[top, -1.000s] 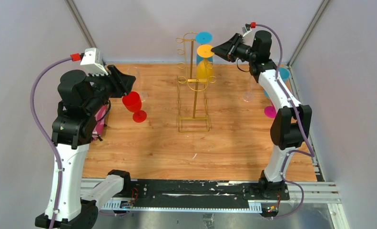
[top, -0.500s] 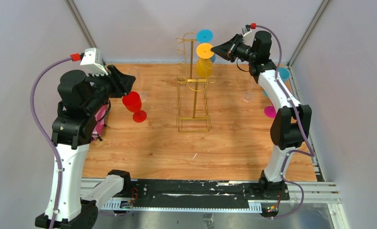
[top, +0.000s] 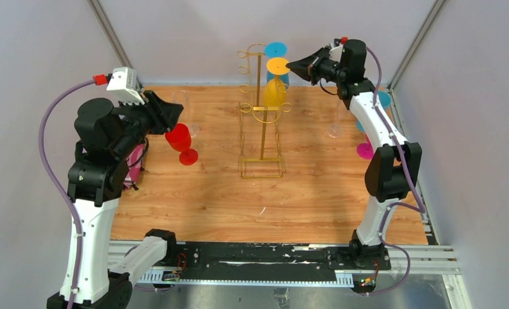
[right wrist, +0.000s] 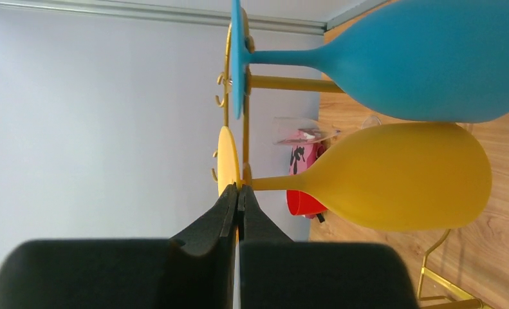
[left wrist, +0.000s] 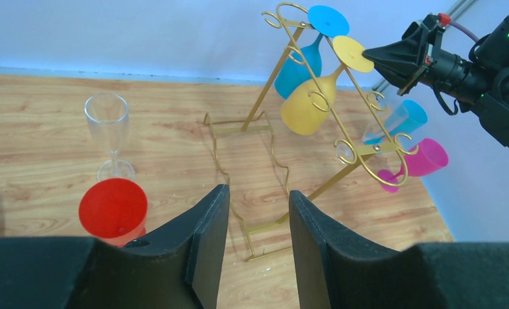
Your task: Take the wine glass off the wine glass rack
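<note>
Yellow wine glass (top: 275, 90): hangs bowl-down on rack (top: 262, 138), at 12 o'clock of worktop (top: 194, 193); stem runs 12-to-6 in top view. Right tool (top: 290, 65), nearer, at 3 o'clock of foot: pinched closed on foot's rim. Left tool (left wrist: 255, 244): parted, empty, well apart.

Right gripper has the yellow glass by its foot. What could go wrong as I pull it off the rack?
The right gripper pinches the yellow wine glass only by the edge of its foot, so the bowl could swing or slip out.
The blue wine glass hangs right beside it and could get knocked.
If the foot snags a hook, the thin wine glass rack may tip.
</note>
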